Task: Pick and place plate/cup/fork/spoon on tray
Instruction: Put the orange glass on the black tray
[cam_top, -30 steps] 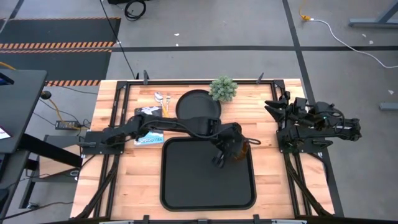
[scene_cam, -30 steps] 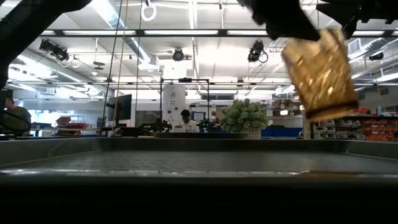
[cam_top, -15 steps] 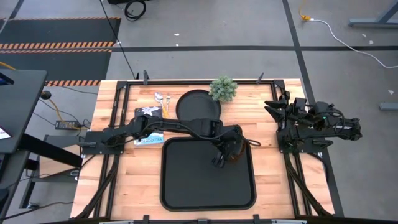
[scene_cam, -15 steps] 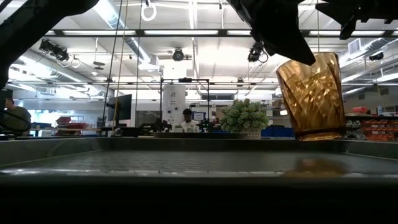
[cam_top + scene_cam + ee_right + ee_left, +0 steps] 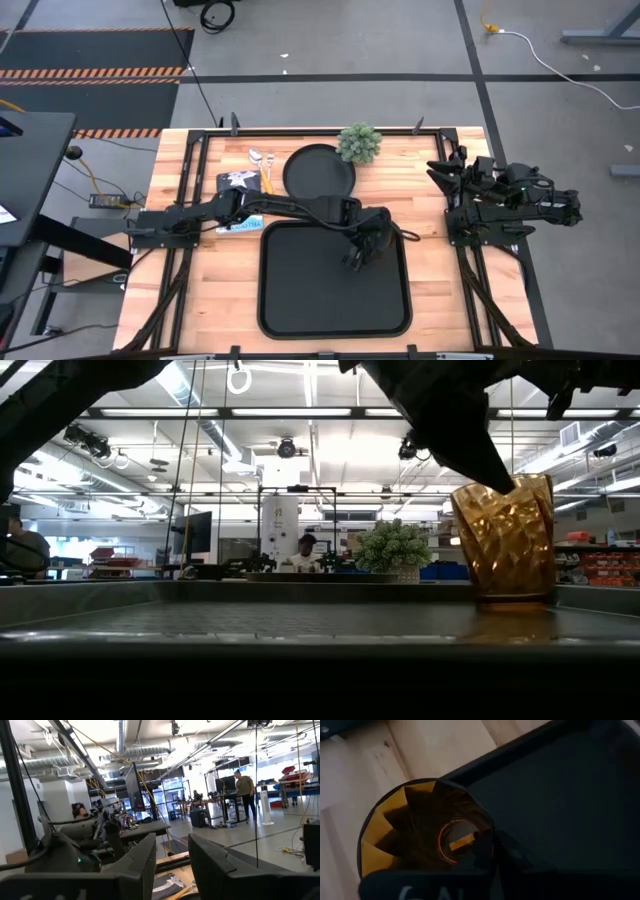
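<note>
Main risk: cup (image 5: 503,538) tips on release. In the low view its base looks down on, or just above, the tray (image 5: 200,622) floor at the right of the frame, upright. The left gripper (image 5: 366,245) pinches only 1 side of the rim, so a sideways pull as the fingers part could drag the cup over, or nudge it against the tray's raised rim, which sits close by. If there is a gap under the base, an early release means a small drop and a wobble on a narrow foot.

Grip geometry: in the left wrist view the cup (image 5: 425,827) fills the centre left, mouth up toward the camera. 1 dark finger (image 5: 482,847) dips inside the mouth at the lower centre; the other is presumably outside the wall. Fingers are nearly pressed together, clamping the thin cup wall between them.

High view: cup hidden under the gripper, right of centre, over the tray's upper right area.

Right gripper (image 5: 445,172) waits at the right edge of the table, fingers spread, holding nothing.
</note>
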Controlling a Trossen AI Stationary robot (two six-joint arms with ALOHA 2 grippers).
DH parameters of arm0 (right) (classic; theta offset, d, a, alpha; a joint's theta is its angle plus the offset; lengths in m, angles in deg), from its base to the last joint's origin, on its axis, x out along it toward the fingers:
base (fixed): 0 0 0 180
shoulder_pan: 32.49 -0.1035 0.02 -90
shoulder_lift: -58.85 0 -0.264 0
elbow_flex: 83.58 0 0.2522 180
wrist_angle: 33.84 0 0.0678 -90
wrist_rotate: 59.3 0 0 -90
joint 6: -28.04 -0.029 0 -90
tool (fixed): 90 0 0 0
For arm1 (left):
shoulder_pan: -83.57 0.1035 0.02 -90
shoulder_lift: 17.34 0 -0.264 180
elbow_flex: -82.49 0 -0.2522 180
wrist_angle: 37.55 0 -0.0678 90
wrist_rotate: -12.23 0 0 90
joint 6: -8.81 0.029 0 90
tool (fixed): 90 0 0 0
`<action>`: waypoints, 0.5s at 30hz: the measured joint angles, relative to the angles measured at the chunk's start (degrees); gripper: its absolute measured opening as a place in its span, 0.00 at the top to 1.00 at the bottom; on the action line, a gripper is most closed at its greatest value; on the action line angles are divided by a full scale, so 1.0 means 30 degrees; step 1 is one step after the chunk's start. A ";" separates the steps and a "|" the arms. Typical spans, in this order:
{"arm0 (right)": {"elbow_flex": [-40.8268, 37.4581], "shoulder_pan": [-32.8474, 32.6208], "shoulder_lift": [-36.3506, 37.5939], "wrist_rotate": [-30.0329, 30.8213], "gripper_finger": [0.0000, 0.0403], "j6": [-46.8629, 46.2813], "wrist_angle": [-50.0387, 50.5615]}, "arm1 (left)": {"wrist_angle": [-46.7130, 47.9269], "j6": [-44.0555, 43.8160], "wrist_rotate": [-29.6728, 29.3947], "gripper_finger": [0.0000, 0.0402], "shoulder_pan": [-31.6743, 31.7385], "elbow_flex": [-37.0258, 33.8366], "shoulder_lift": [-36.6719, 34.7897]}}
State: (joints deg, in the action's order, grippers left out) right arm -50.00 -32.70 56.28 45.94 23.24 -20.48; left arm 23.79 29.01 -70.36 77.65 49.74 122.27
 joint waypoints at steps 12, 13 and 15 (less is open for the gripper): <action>0.0000 -0.0015 -0.0051 -0.0127 0.70 -0.0045 -0.0117 | 0.0155 0.0142 0.0054 0.95 -0.0004 0.0000 0.0036; 0.0000 -0.0015 -0.0051 -0.0127 0.70 -0.0051 -0.0111 | 0.0131 0.0159 0.0054 0.94 -0.0004 0.0000 0.0036; 0.0000 -0.0015 -0.0051 -0.0127 0.70 -0.0044 -0.0111 | 0.0045 0.0153 0.0106 0.92 -0.0004 0.0000 0.0051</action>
State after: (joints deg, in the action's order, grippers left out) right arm -50.00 -32.75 56.13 45.56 23.11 -20.81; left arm 23.93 29.47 -70.04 77.64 49.74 122.42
